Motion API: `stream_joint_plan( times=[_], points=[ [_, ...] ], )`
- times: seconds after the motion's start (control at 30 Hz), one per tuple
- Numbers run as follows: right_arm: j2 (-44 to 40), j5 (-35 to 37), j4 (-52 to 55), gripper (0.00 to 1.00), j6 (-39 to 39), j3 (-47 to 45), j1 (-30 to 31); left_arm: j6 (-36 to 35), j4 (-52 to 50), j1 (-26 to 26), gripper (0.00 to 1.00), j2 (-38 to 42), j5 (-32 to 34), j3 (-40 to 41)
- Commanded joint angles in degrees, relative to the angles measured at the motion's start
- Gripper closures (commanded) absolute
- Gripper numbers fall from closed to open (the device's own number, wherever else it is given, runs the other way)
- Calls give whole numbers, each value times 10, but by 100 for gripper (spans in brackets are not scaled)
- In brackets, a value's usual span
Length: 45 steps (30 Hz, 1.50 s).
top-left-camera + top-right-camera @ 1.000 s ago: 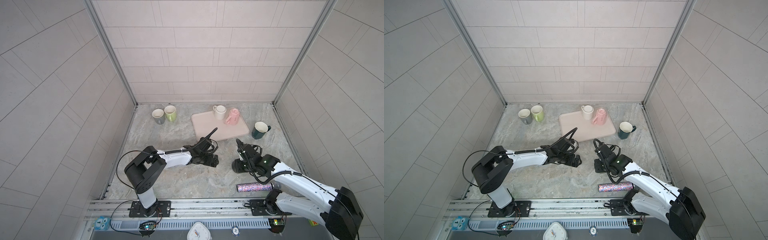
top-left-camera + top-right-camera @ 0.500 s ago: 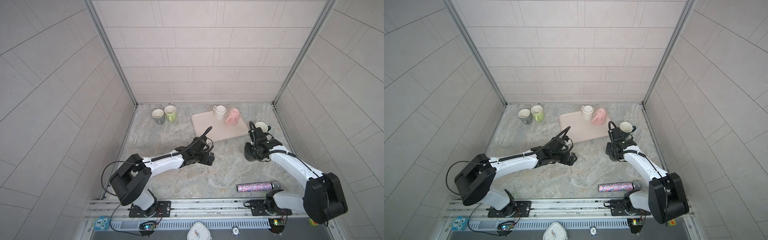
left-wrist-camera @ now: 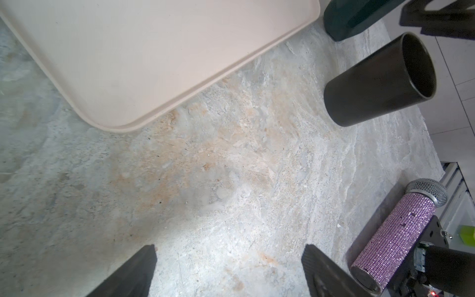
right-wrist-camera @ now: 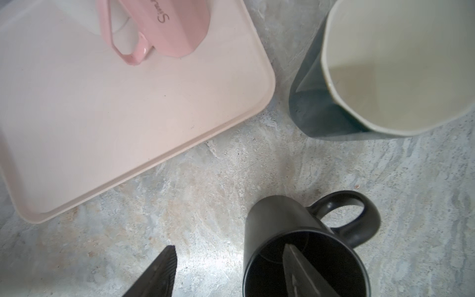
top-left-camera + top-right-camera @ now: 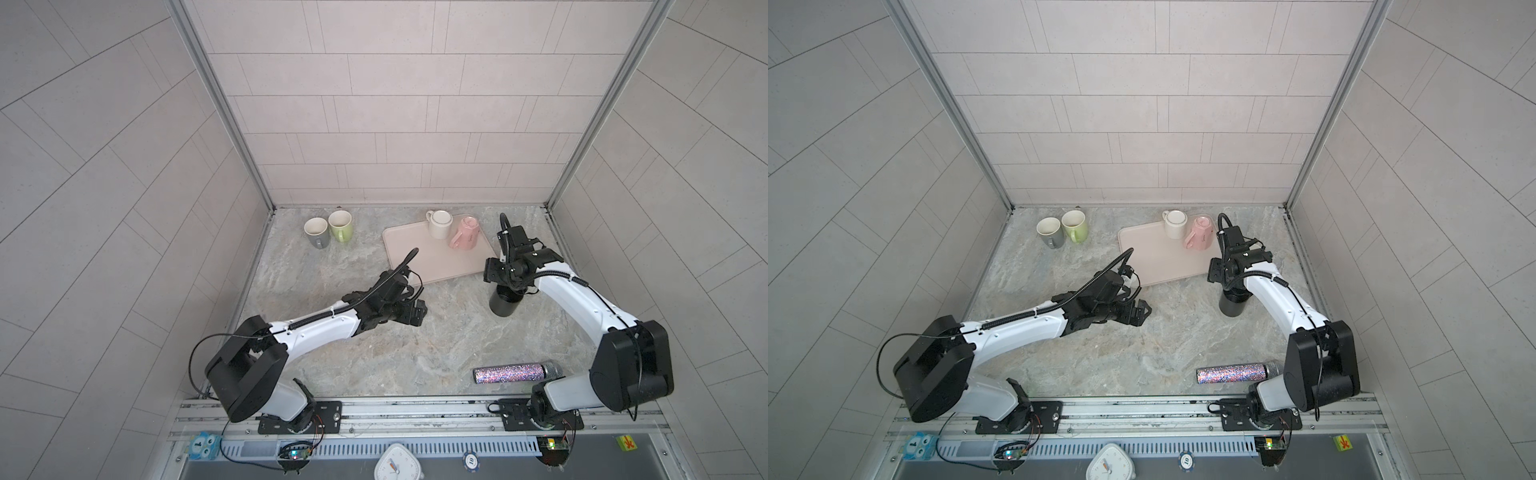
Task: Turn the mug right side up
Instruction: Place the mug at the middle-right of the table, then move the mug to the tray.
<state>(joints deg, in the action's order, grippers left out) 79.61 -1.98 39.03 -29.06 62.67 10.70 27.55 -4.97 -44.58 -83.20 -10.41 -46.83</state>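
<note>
The right claw (image 4: 228, 253) has just spread its jaws and let go of the black mug (image 4: 303, 231); 1 finger is inside the rim. The mug stands mouth-up on the worktop (image 4: 205, 180) beside the tray (image 4: 77, 144). The left claw (image 3: 230, 248) is wide open and empty. The upturn looks done.

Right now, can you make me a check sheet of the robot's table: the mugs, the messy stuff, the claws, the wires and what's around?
Surface: marbled table, no spills seen.
Job's things: black mug stands upright, mouth up, beside the tray.
Clutter: white mug and pink mug on the tray; grey mug, green mug, teal mug; microphone lying down.
Grippers: left gripper open, empty; right gripper open, one finger inside the black mug.
Cables: a black cable arches over each wrist.
Surroundings: tiled walls; clock in front.
</note>
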Motion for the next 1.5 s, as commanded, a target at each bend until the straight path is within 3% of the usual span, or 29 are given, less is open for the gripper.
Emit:
stream_joint_plan(
  times=[0.0,0.17,0.5,0.6,0.73,1.1,1.3,1.47],
  points=[
    [-66,-20,-5,33,23,-7,0,-7,2,12,5,16,25,-21],
    [-138,-62,-84,33,-13,-49,1,-36,127,35,5,-10,-4,-27],
    [-282,-132,-106,29,2,-126,2,-63,123,40,4,-223,-17,-279],
    [-361,-118,-96,29,15,-158,2,-68,133,41,7,-286,-73,-352],
    [-447,-112,-112,25,5,-222,1,-74,119,41,9,-341,-78,-416],
    [-505,-108,-191,25,-59,-330,1,-201,-17,41,16,-479,-5,-601],
    [-525,-88,-188,26,-68,-356,1,-248,-61,42,22,-548,-4,-700],
    [-526,-65,-168,27,-65,-358,0,-267,-74,47,41,-588,-2,-760]
  ],
)
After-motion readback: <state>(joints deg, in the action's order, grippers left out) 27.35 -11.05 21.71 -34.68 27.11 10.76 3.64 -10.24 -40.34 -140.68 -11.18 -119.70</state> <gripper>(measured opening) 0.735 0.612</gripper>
